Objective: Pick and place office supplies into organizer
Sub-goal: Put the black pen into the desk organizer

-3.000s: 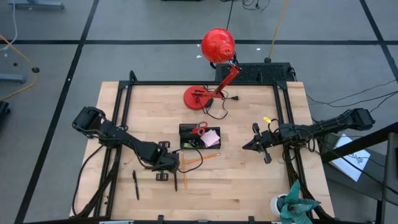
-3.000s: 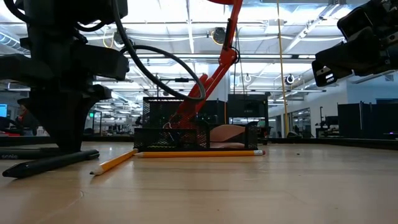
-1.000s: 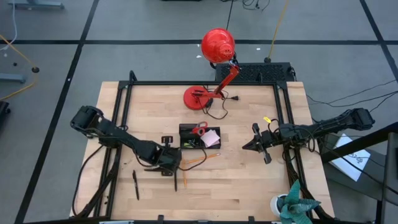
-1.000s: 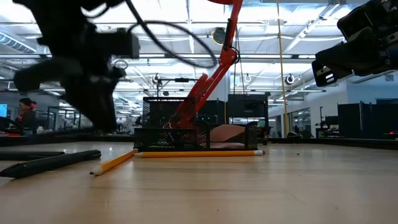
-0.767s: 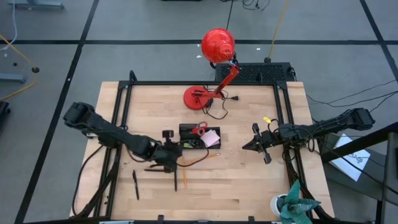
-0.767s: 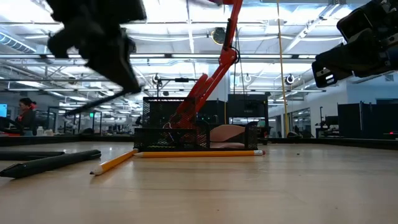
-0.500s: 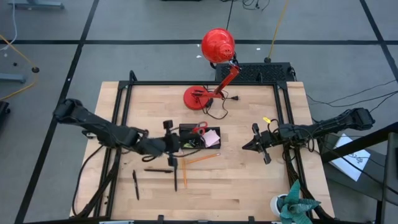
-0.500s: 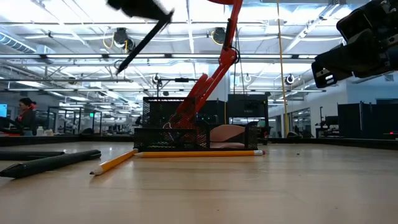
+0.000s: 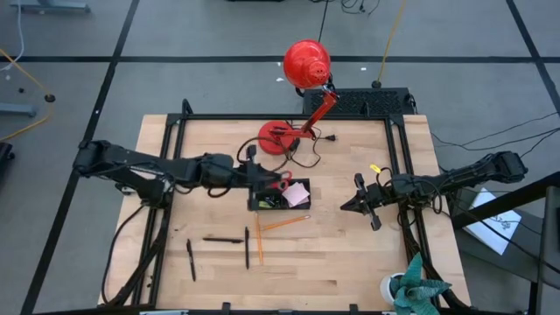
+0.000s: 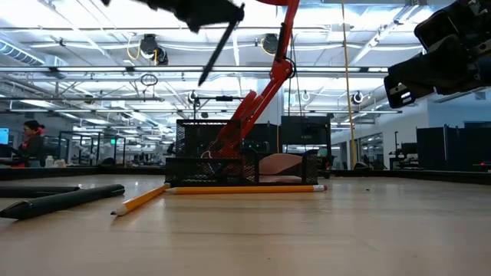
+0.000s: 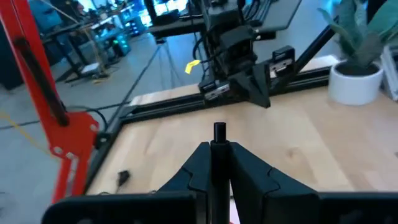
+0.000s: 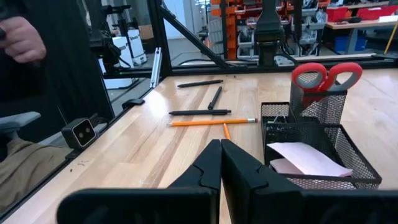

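The left gripper (image 9: 254, 172) was up in the air, right by the left end of the organizer (image 9: 282, 192). Its fingers were squeezed tight on a black pen (image 10: 219, 47). The pen hung tilted, with its tip pointing down, high over the table (image 9: 350, 254).

The organizer sat near the middle of the table. The red scissors (image 9: 281, 181) stood inside it, and the pink pad (image 9: 299, 194) lay in its right part.

More things lay on the wood in front of the organizer. There was one orange pencil (image 9: 283, 224) just below it, lying at a slant. A second pencil (image 9: 259, 247) lay close by, pointing toward the front edge. Three more pens were there too: one lying flat (image 9: 223, 240), one next to the second pencil (image 9: 247, 248), and one farther left (image 9: 191, 260).

The right gripper (image 9: 360, 200) waited in the air near the right side of the table, well away from the organizer. Its fingers were pressed together with nothing in them.

A red lamp (image 9: 297, 96) stood behind the organizer, near the back edge. The wood between the organizer and the right gripper was bare, and a potted plant stood at the front right corner of the table.
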You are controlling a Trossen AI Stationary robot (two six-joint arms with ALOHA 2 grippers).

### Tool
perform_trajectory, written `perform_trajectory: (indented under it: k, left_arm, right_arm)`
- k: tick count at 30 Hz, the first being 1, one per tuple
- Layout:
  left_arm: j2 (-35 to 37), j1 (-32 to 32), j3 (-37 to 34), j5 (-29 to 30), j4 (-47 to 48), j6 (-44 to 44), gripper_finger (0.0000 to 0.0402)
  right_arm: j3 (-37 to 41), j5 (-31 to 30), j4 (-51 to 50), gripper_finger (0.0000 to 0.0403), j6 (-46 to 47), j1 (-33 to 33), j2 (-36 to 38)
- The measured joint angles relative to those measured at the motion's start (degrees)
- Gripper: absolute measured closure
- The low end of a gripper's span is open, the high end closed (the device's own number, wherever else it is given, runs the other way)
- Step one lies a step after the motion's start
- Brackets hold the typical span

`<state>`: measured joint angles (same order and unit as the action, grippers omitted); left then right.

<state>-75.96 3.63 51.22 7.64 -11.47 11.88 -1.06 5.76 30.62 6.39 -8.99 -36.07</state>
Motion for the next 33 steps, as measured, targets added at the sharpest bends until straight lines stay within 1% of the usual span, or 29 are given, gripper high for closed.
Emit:
perform_trajectory:
  k: [2,4,7,9,12,20,23,28,33]
  left_arm:
    - [-0.72,-2.07,-2.56,-2.21,-3.31,-0.9,0.036]
    - [-0.87,-3.79,-5.73,-3.23,-5.41,-2.29,0.036]
    - [-2.89,-5.83,-9.74,-5.18,-13.19,-4.75,0.036]
    - [-4.26,-6.5,-12.44,-6.2,-15.57,-5.54,0.036]
    - [-6.94,-7.28,-13.46,-6.6,-19.16,-5.62,0.036]
    - [-12.66,-9.07,-13.49,-6.74,-20.74,-6.11,0.036]
    - [-14.63,-9.61,-13.48,-6.7,-20.76,-6.71,0.036]
    - [-16.91,-9.74,-13.34,-6.67,-22.93,-6.84,0.036]
    - [-17.27,-9.74,-13.31,-6.67,-23.16,-6.98,0.0359]
  right_arm:
    - [0.0,0.02,0.01,0.0399,0.0,0.0,0.0]
    - [0.0,0.02,0.01,0.0399,0.0,0.0,0.0]
    - [0.0,0.02,0.13,0.0399,0.02,0.0,-0.02]
    - [0.0,0.01,0.39,0.0399,0.0,0.0,-0.01]
    - [0.0,0.0,1.29,0.0399,0.02,0.0,-0.04]
    - [0.0,-0.28,1.33,0.0399,0.44,0.0,-0.13]
    - [0.0,-1.57,1.37,0.0399,0.44,0.0,-0.13]
    - [-0.01,-1.6,1.33,0.0399,0.28,0.0,-0.13]
    - [-0.01,-1.57,1.33,0.0399,0.11,0.0,-0.13]
